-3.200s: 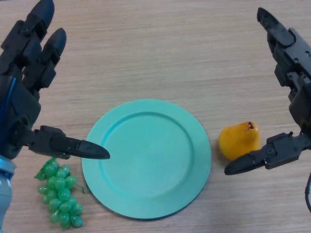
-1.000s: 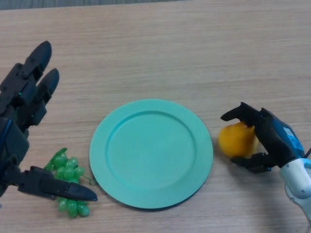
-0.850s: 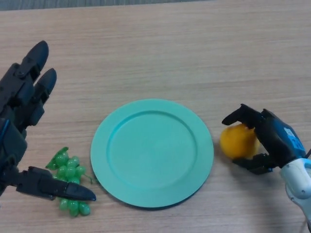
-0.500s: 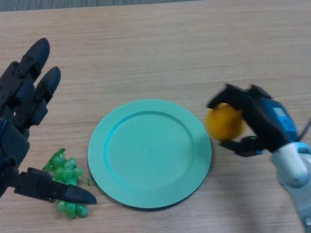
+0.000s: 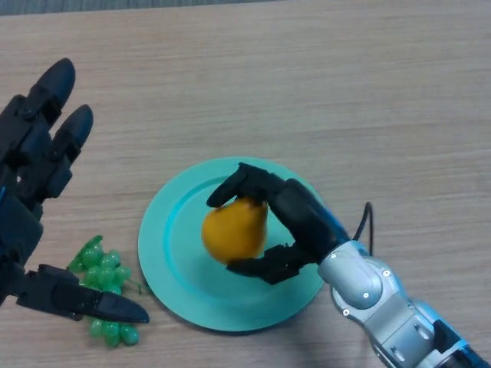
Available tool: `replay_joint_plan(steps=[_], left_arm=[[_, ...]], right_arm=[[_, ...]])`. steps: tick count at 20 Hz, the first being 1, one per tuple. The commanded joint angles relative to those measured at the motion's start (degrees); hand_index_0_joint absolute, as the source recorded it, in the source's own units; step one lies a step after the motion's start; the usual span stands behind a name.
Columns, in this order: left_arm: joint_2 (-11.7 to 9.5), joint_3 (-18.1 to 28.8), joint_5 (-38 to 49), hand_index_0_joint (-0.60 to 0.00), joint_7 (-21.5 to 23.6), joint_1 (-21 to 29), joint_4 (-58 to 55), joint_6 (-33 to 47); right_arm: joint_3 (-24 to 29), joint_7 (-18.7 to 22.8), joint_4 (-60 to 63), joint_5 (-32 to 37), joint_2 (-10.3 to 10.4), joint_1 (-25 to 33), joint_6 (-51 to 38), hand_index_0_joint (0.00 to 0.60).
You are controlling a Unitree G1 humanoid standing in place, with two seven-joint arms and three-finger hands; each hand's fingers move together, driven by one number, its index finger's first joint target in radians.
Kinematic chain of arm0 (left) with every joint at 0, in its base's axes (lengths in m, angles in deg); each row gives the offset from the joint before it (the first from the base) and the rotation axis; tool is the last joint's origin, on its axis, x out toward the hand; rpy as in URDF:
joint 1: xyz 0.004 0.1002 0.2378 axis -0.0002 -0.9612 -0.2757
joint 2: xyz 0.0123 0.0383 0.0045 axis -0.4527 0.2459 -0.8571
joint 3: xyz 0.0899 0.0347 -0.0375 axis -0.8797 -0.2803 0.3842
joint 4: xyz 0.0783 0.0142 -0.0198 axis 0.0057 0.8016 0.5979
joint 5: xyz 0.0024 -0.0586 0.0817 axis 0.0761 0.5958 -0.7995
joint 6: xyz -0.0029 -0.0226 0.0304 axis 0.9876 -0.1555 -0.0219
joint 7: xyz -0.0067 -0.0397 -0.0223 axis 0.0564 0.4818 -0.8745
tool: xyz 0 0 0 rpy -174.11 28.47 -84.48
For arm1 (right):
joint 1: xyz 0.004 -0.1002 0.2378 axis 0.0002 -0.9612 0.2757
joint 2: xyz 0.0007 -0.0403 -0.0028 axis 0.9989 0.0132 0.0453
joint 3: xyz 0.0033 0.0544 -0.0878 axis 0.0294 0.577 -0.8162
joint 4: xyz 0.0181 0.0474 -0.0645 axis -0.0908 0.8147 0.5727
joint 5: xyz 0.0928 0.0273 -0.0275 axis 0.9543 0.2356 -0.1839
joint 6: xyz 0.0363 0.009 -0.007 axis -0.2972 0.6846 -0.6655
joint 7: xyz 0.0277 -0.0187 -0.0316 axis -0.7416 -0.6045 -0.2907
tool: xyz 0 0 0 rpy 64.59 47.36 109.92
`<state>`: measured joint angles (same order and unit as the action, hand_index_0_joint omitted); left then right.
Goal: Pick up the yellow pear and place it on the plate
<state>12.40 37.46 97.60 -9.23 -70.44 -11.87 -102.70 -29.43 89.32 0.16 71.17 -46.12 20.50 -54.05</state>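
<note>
The yellow pear (image 5: 232, 230) is over the middle of the teal plate (image 5: 170, 245), held in my right hand (image 5: 295, 216), whose fingers and thumb curl round it from the right. Whether the pear rests on the plate or hangs just above it, I cannot tell. My left hand (image 5: 31, 176) stays at the left edge with its fingers straight and spread, holding nothing; its thumb reaches over the grapes.
A bunch of green grapes (image 5: 101, 268) lies on the wooden table (image 5: 307, 84) just left of the plate, partly under my left thumb.
My right hand closed round the pear at the plate's right, lifted it and carried it left over the plate's middle. The left hand has barely moved.
</note>
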Motion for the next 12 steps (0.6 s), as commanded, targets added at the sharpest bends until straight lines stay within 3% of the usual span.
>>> replay_joint_plan(steps=[1,2,3,6,7,12], left_arm=[[-1.5,3.0,2.6,0.000,-1.4,1.0,-2.2,5.4],[-1.1,2.6,2.3,0.000,-1.5,0.7,-1.7,6.6],[-1.0,2.5,2.3,0.000,-1.5,0.6,-1.7,6.7],[-1.3,1.9,1.9,0.000,-1.1,0.9,-2.1,6.0],[-1.8,1.9,2.2,0.000,-1.3,1.2,-2.7,5.1],[-1.9,1.2,1.2,0.000,-2.4,1.7,-2.8,5.5]], right_arm=[[1.5,2.3,-5.6,7.1,0.0,3.2,0.1,0.600],[1.2,1.6,-7.3,8.3,0.0,2.4,2.5,0.600],[1.2,1.5,-7.4,8.2,0.0,2.4,2.8,0.504],[0.5,0.6,-8.2,4.6,0.0,2.7,3.7,0.104],[0.4,-0.1,-9.1,3.4,0.0,2.7,3.8,0.019],[3.4,-2.4,-15.6,3.8,0.0,0.9,4.1,0.000]])
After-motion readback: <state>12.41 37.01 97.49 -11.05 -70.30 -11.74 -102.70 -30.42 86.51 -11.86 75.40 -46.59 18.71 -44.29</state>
